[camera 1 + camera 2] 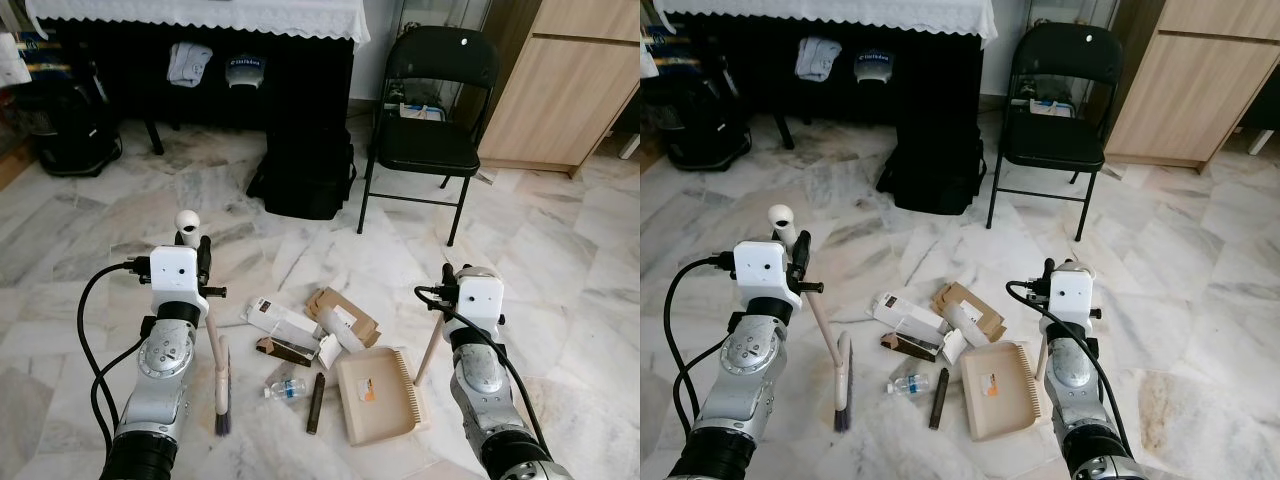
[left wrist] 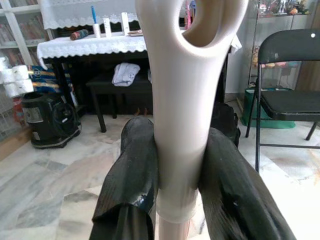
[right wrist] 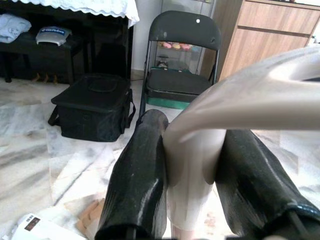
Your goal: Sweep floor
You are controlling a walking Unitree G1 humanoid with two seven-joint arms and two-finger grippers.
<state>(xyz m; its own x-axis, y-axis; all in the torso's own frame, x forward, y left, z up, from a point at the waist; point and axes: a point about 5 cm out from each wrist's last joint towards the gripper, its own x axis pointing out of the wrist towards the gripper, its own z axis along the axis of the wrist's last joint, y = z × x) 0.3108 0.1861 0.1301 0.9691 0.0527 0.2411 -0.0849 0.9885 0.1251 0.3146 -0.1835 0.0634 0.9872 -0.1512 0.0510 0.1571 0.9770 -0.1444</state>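
Observation:
My left gripper (image 1: 204, 262) is shut on the cream broom handle (image 2: 177, 110). The broom head (image 1: 222, 395) rests on the marble floor, just left of the litter. My right gripper (image 1: 447, 282) is shut on the beige dustpan handle (image 3: 200, 150). The dustpan (image 1: 380, 395) lies flat on the floor with its mouth facing the litter. Between the two lie a white box (image 1: 280, 318), brown cardboard (image 1: 345, 315), a small plastic bottle (image 1: 287, 388), a dark stick (image 1: 315, 403) and a brown bar (image 1: 285, 350).
A black folding chair (image 1: 425, 120) stands ahead on the right, with a black bag (image 1: 305, 170) on the floor beside it. Behind is a table with a white cloth (image 1: 200, 18). A wooden cabinet (image 1: 570, 90) is at far right and a black canister (image 1: 65, 130) at far left.

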